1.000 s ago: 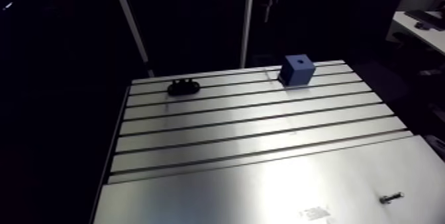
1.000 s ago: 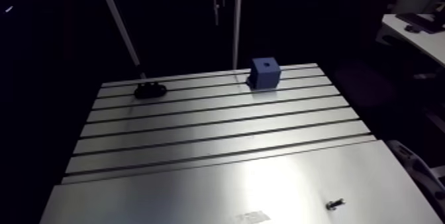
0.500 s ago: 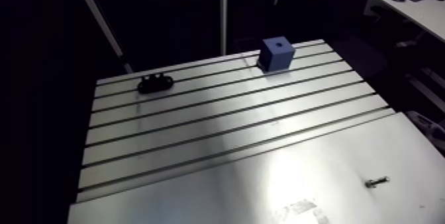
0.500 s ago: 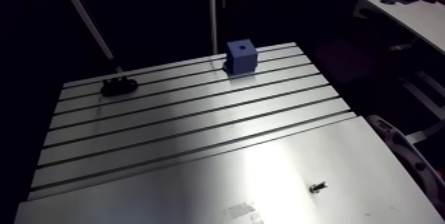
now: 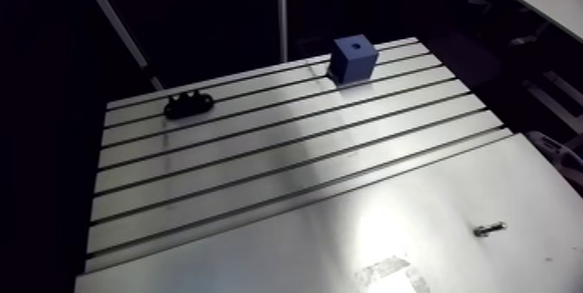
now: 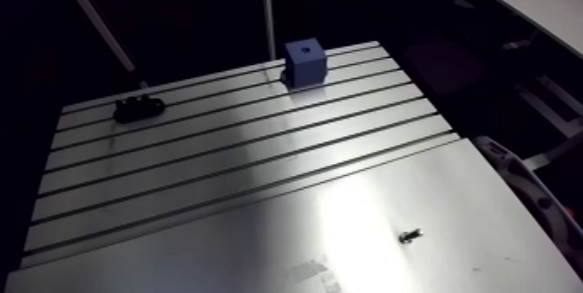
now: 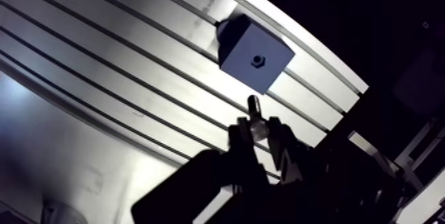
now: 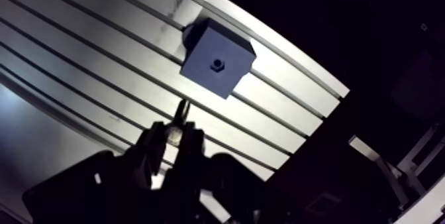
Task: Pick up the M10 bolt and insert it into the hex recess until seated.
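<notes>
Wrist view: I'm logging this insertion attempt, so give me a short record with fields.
gripper: shut on bolt
bolt: shank sticks out ahead of gripper
blue block: on slotted table, ahead of gripper, apart from bolt
hex recess: in block's top face, bolt not yet in it

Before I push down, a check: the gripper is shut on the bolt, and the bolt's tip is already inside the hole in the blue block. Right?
Not quite. The gripper is shut on the bolt, but its tip is not inside the hole in the blue block: the wrist view shows the tip short of the block, with the hole open ahead of it.
</notes>
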You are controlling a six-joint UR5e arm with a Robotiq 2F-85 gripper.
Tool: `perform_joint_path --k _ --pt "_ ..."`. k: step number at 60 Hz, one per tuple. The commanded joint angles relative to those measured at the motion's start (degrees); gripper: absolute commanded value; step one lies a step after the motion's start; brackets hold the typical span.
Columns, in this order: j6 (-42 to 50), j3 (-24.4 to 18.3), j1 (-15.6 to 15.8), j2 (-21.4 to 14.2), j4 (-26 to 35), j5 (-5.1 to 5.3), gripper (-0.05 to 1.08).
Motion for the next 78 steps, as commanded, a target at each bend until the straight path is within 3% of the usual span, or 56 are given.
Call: perform_joint_path --k 1,24,29,35,39,68,78 --pt "-0.16 -0.46 -1.52 1.95 -1.78 -0.15 1.03" --pt "-1.81 -0.30 -2.58 4.94 -4.20 0.17 1.03" --pt "-1.93 -0.14 -2.93 5.77 -5.75 1.16 1.03" --pt "-2.11 0.46 -2.95 5.79 -6.54 3.27 1.03" --pt "-2.11 0.72 -3.11 5.79 -6.54 3.85 1.03" --pt "-2.03 3.16 -4.00 5.86 -6.97 3.89 1.03" --pt "-2.11 5.02 -4.00 5.79 -10.66 4.13 1.03"
